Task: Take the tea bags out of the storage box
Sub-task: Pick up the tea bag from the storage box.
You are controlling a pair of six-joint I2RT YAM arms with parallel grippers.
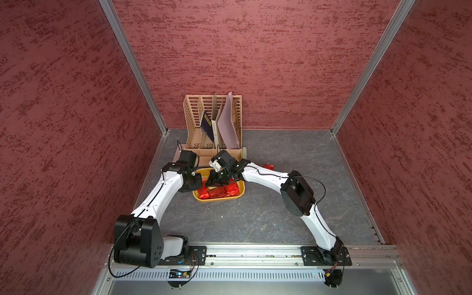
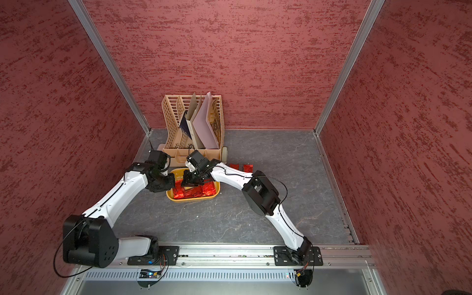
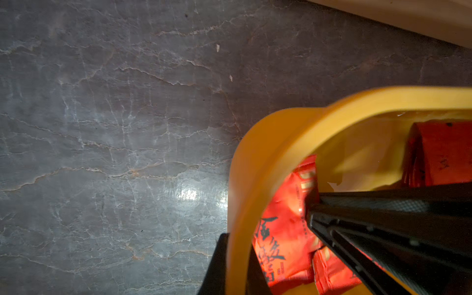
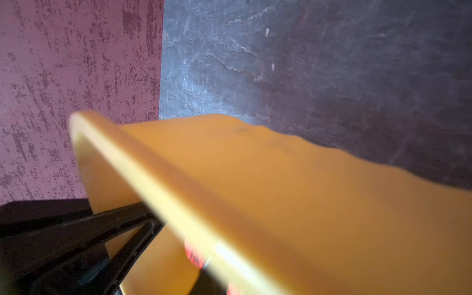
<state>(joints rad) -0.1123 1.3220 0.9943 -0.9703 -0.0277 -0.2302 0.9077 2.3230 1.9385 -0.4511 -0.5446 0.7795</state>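
Inside the storage box (image 1: 219,200), my right gripper (image 1: 210,182) sits among the tea bags (image 1: 217,192), its gap unreadable; left gripper (image 3: 265,223) pinches the box wall. I'd lift slowly, one bag only

One box (image 2: 191,199); at least three red tea bags (image 2: 209,189) inside it, overlapped past surer counting; two more tea bags (image 2: 247,167) just past its far right corner. One slotted organizer (image 2: 173,120) behind the box holds at least three flat paper things (image 2: 204,125); two arms (image 2: 122,189) reach over the box.
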